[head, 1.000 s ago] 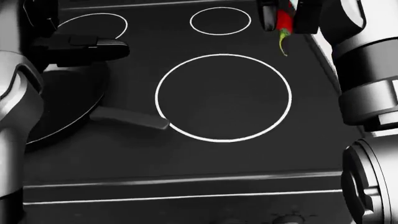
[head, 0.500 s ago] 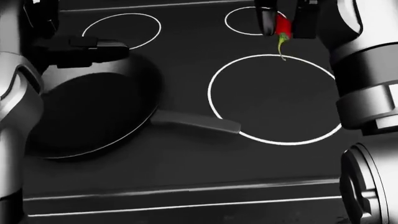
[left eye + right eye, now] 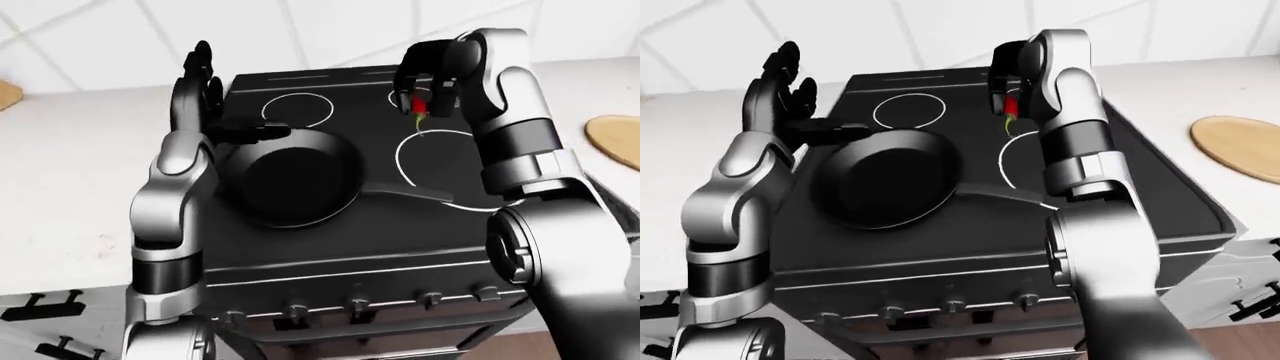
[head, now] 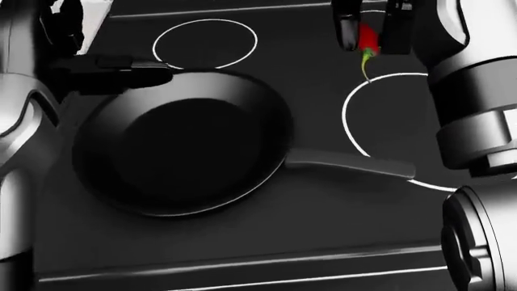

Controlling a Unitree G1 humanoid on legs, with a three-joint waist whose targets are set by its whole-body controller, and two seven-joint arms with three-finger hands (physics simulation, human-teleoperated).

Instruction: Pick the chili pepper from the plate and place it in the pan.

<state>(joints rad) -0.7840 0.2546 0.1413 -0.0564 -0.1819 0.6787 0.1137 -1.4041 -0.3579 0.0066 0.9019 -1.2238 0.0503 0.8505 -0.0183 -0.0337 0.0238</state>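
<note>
A red chili pepper (image 4: 368,39) with a green stem hangs from my right hand (image 4: 370,27), whose dark fingers are shut on it, above the stove to the upper right of the pan. It also shows in the left-eye view (image 3: 419,106). The black frying pan (image 4: 182,142) sits on the black stove (image 4: 242,242), its handle (image 4: 351,162) pointing right. My left hand (image 3: 205,82) is raised, open and empty, above the pan's upper left rim. No plate shows.
White burner rings mark the stove top (image 4: 205,43). White counters flank the stove (image 3: 60,187). A round wooden board (image 3: 1240,146) lies on the right counter. Stove knobs (image 3: 360,304) line the lower edge.
The whole picture has shifted right: the camera moved left, bringing the pan toward the middle of the head view. My right hand still holds the chili; it now hangs closer to the pan.
</note>
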